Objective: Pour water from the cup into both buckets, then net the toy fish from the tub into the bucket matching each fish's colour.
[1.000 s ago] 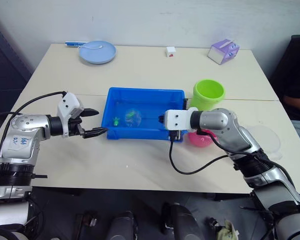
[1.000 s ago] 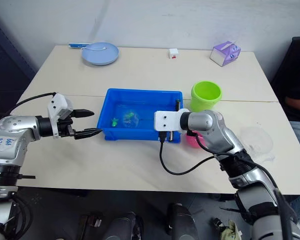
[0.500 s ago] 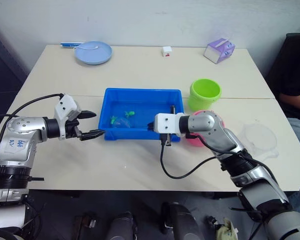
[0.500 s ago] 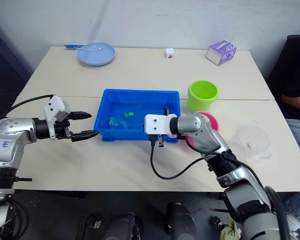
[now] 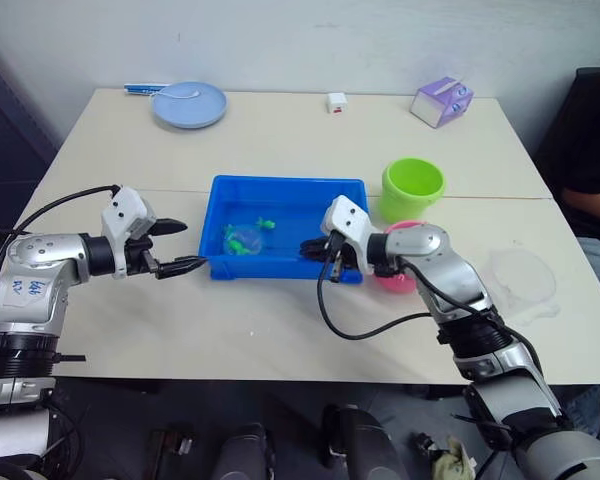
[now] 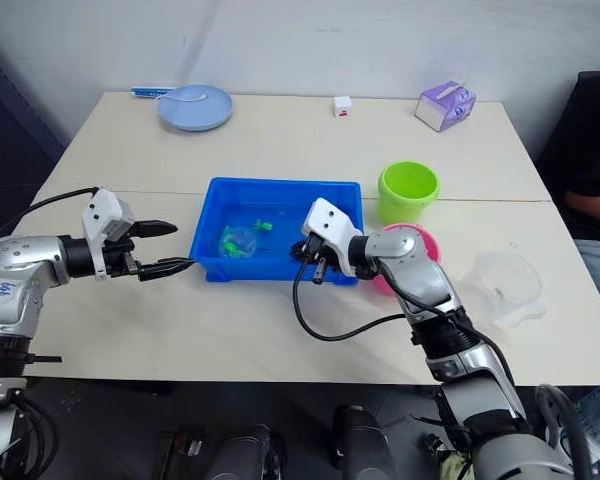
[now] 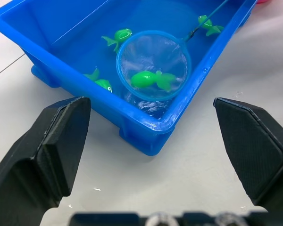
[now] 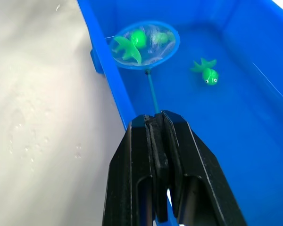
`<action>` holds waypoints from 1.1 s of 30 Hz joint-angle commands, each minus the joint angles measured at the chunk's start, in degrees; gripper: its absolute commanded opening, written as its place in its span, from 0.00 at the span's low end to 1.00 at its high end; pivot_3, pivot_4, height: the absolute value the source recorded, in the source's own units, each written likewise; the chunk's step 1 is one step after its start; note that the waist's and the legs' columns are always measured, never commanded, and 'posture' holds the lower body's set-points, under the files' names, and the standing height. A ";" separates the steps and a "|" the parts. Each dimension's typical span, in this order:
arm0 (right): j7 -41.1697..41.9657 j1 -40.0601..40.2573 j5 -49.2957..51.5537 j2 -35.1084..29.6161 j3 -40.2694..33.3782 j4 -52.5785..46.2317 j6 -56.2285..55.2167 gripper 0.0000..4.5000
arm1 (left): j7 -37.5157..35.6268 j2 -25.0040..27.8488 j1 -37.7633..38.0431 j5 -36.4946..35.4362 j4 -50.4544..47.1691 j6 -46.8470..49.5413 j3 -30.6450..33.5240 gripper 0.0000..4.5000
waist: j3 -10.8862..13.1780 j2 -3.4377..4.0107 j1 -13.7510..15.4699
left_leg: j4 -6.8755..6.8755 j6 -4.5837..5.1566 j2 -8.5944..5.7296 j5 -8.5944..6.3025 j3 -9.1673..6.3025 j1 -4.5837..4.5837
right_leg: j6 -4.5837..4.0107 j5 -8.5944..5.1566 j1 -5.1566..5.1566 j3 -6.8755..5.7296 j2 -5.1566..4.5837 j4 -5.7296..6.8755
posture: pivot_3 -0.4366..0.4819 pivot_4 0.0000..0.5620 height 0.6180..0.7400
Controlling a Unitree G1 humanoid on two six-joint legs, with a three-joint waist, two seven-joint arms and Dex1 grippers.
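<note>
Net point(image 7: 153, 64) in play: your right gripper point(image 8: 158, 123) is clenched on the thin handle, holding the round hoop low in the tub point(image 5: 230, 185) with one green fish point(image 7: 153, 78) lying inside it. That low, reaching hold looks meant to slide the mesh under the fish before you lift. Three more green fish point(image 7: 118, 36) lie loose in the tub around the hoop. Your left gripper point(image 5: 183, 246) waits just beside the tub's left end, fingers spread wide and holding nothing, probably there to steady the tub. The green bucket point(image 5: 413, 187) stands just past the tub's right end, the pink bucket point(image 5: 410, 270) nearer you behind your right arm, and the clear cup point(image 5: 521, 278) sits further right. Your own right arm and its cable cross the path to the buckets. A blue plate point(image 5: 189, 103), a purple box point(image 5: 441, 101) and a small white cube point(image 5: 336, 101) sit well apart at the table's far edge.
</note>
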 commanded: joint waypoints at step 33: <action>-20.75 11.16 -23.75 -44.28 -8.91 -1.03 -32.40 0.17 | 3.22 -27.21 -17.36 -5.57 1.11 0.15 -6.94 1.00 | 0.00 0.01 1.39 | -0.10 -0.01 -0.01 0.01 0.35 0.15 | 0.01 0.01 0.00 0.27 0.14 -0.04 | 0.48 0.27 1.00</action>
